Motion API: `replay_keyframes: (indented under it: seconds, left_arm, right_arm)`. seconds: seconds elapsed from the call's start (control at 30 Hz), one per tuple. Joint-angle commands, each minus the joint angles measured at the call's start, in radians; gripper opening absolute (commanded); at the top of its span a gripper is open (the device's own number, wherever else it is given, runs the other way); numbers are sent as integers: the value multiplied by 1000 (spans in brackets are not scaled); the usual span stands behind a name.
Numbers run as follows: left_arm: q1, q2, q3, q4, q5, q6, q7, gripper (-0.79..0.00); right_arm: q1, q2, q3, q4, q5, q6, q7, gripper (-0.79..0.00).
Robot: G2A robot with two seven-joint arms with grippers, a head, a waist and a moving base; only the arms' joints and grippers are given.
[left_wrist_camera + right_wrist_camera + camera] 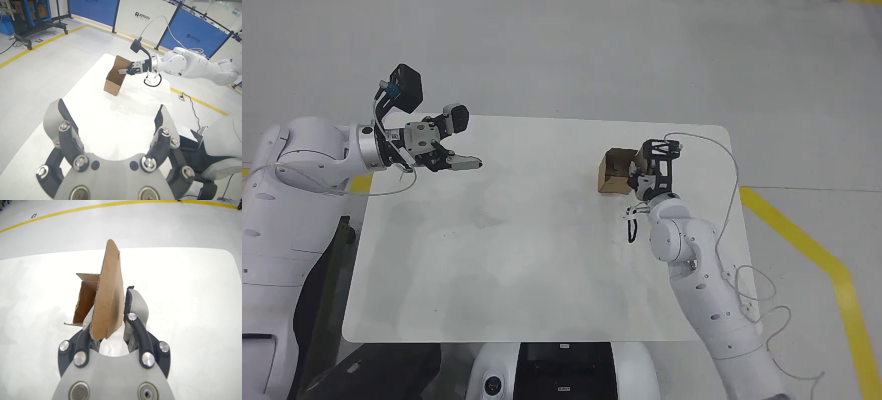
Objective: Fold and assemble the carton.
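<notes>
One carton [617, 170], one table [542, 260], two grippers: left gripper [110, 113], right gripper [113, 306]

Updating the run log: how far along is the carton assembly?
Done: the carton stands erected on the table, body squared, top open. In hand: the right gripper is closing its jaws on the tall upright flap. Remaining: that flap and the top are not yet folded shut; the left gripper hangs apart, jaws open, holding nothing.

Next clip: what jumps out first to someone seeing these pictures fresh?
The brown carton stands open-topped on the far right part of the table, the right end effector closing on its tall upright flap. The left end effector hangs open and empty over the opposite side.
</notes>
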Motion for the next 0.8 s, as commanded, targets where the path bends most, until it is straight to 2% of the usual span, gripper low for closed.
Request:
replay_keyframes:
  seconds: [0.0,0.17,0.37,0.57,0.77]
  left_arm:
    - [0,0,0,0,0,0,0,0]
    - [0,0,0,0,0,0,0,0]
    - [0,0,0,0,0,0,0,0]
    - [0,0,0,0,0,0,0,0]
    - [0,0,0,0,0,0,0,0]
  right_arm:
    - [0,0,0,1,0,-2,1,-677]
    - [4,-2,4,7,13,-8,10,-785]
    - [-26,-2,15,-40,60,-65,-54,-785]
    - [-87,7,70,-95,267,-309,-119,-785]
    - [-135,17,101,-129,444,-522,-102,-785]
